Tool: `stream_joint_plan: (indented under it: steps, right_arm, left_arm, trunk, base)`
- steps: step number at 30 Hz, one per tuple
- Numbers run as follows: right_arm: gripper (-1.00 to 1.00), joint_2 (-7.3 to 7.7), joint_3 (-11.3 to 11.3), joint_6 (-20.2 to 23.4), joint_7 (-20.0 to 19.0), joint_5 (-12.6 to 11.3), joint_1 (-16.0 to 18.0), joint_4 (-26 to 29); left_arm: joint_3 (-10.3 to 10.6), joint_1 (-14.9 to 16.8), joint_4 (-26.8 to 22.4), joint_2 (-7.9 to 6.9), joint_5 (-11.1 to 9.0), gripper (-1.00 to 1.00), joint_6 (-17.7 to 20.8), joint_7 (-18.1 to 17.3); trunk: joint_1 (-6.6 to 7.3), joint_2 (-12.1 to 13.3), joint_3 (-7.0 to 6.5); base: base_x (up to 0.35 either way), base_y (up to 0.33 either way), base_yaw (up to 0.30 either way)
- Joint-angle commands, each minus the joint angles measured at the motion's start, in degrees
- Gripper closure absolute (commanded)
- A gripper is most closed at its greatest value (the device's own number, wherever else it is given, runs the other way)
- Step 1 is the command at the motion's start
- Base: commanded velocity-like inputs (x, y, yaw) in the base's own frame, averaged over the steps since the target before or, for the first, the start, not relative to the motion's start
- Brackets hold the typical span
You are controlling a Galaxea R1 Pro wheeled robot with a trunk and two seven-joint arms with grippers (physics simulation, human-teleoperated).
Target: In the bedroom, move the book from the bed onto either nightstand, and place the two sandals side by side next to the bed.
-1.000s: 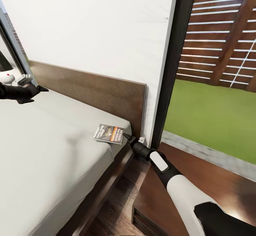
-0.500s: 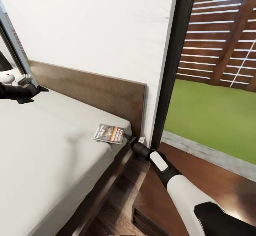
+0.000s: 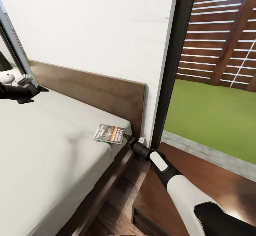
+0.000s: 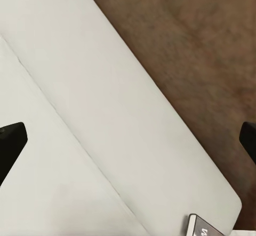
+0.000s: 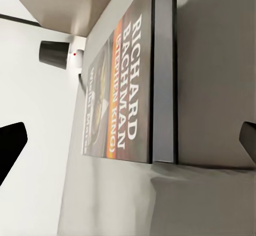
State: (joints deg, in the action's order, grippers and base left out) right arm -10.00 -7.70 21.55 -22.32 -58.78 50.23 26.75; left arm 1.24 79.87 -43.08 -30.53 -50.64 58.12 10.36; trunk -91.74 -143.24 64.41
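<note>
The book (image 3: 109,133) lies flat on the light-grey mattress of the bed (image 3: 53,150), at the corner next to the dark headboard (image 3: 92,90). My right gripper (image 3: 127,136) sits low at that bed edge, right beside the book's near side. In the right wrist view the book (image 5: 130,86) fills the middle, and both black fingertips (image 5: 10,145) stand wide apart, open and holding nothing. Over the far side of the mattress my left gripper (image 3: 40,88) hovers, open too, with the book's corner (image 4: 205,228) just visible from it. The sandals are out of view.
A dark-brown nightstand (image 3: 156,197) stands under my right arm, beside the bed. A tall black-framed window (image 3: 174,61) rises just behind it, with grass and a slatted fence outside. A narrow strip of wood floor (image 3: 117,207) runs between bed and nightstand.
</note>
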Motion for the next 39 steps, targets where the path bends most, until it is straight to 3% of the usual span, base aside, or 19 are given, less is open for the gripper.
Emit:
stream_joint_plan:
  steps: [1, 39]
  right_arm:
    - [-1.00, 0.00, -0.17, 0.16, -0.04, -0.29, 0.04, -0.03]
    - [-1.00, 0.00, -3.50, 1.74, -0.09, -0.45, 0.04, 0.06]
  left_arm:
    - [0.12, 0.03, -0.04, -0.06, -0.60, -1.00, 0.14, 0.54]
    - [0.17, 0.03, 0.01, -0.06, -0.54, -1.00, 0.08, 0.54]
  trunk:
    - [0.01, -0.02, 0.05]
    - [0.01, -0.02, 0.35]
  base:
    - [0.000, 0.000, 0.000]
    - [0.000, 0.000, 0.000]
